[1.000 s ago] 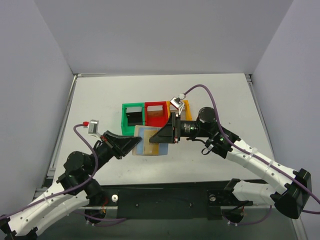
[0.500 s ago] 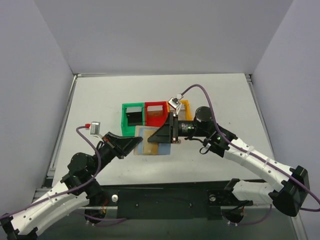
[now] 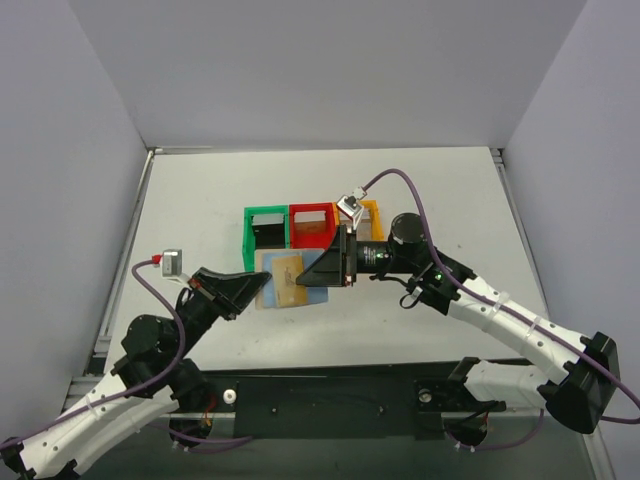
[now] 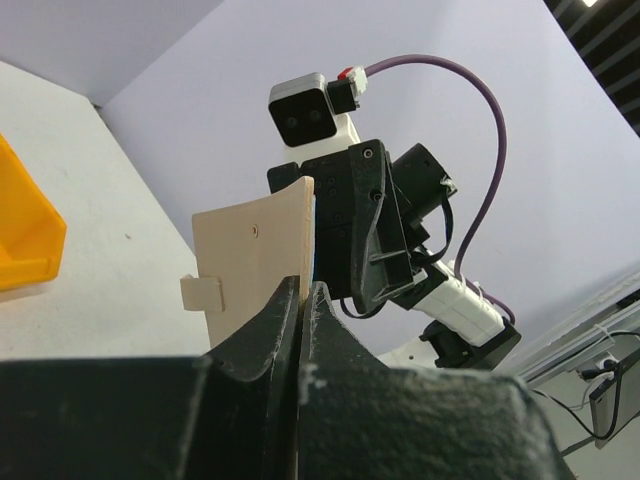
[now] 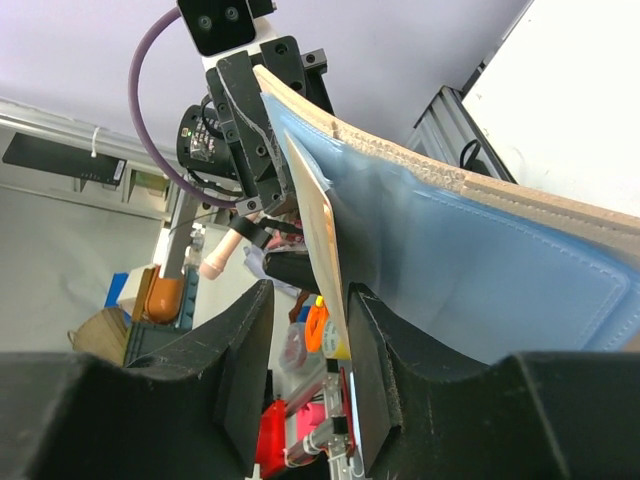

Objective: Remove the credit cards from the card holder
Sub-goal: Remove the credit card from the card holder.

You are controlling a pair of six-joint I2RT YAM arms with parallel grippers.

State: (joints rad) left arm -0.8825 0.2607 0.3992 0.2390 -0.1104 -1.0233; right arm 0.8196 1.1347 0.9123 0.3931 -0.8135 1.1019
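- I have the card holder (image 4: 255,250) held open in the air just on the near side of the green bin (image 3: 248,235), between my two grippers.
- My left gripper (image 4: 303,292) reaches in from the near-left of that bin. Its jaws are pressed together on the holder's tan flap, right beside the snap tab (image 4: 203,293).
- My right gripper (image 5: 310,292) comes in from the near-right of the bin. Its jaws stand slightly apart with a pale card (image 5: 318,225) between them, leaning on one finger, against the holder's light blue inner panel (image 5: 480,270).

Robotics lab: arms (image 3: 500,318) bolted inside plain grey walls (image 3: 320,70).
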